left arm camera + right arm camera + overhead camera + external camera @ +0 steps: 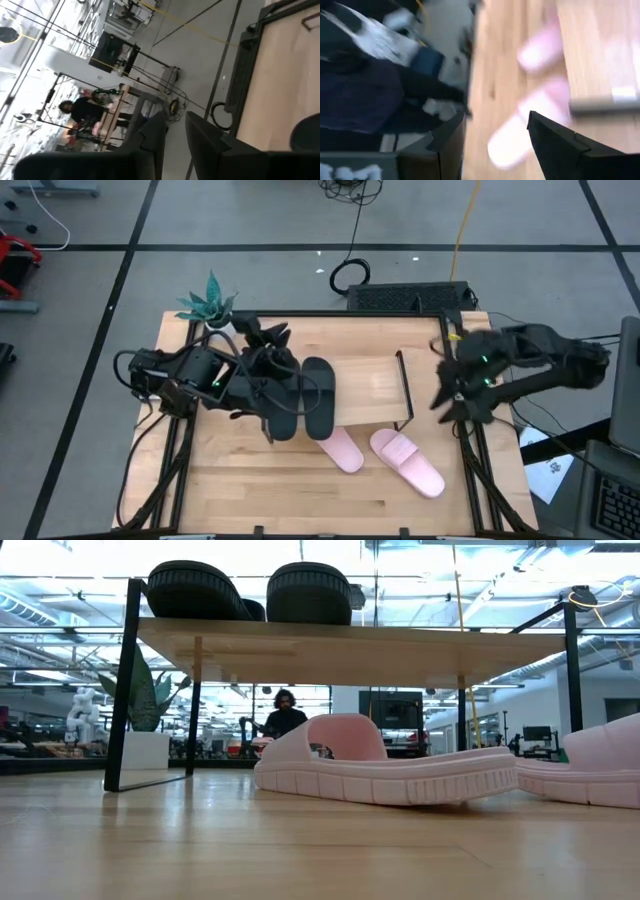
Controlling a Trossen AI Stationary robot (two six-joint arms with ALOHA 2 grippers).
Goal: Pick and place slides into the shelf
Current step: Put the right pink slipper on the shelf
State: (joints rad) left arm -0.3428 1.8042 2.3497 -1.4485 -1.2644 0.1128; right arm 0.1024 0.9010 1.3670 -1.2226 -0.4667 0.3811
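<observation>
Four slides: two black, two pale pink, all within the centre of the high view.
Black slides: both on the shelf board, side by side at its left end; one point(318, 395) fully visible, the other point(284, 412) partly under the left arm. In the low view their soles point(190, 588) and point(308, 590) sit on top of the board.
Pink slides: both on the tabletop, off the shelf. One point(341, 448) lies at the shelf's lower edge in the high view; the other point(407, 461) lies to its right, angled toward the lower right. In the low view the nearer one point(385, 776) fills the centre, with the second at the right edge.
Shelf point(375, 387): light board on a thin black frame, centre of the table; its right half is bare.
Left gripper point(262, 392): over the shelf's left end, beside the black slides. Fingers point(150, 142) stand a narrow gap apart in its wrist view; nothing seen between them.
Right gripper point(447, 393): at the table's right edge, just right of the shelf. Fingers point(560, 140) spread wide in its wrist view, holding nothing; the pink slides appear beyond them, blurred.
Table point(250, 490): light wooden top on a black frame.
Plant point(209, 305): upper left corner of the table, teal leaves.
Person point(285, 716): in the room behind the table, seen under the shelf in the low view.
</observation>
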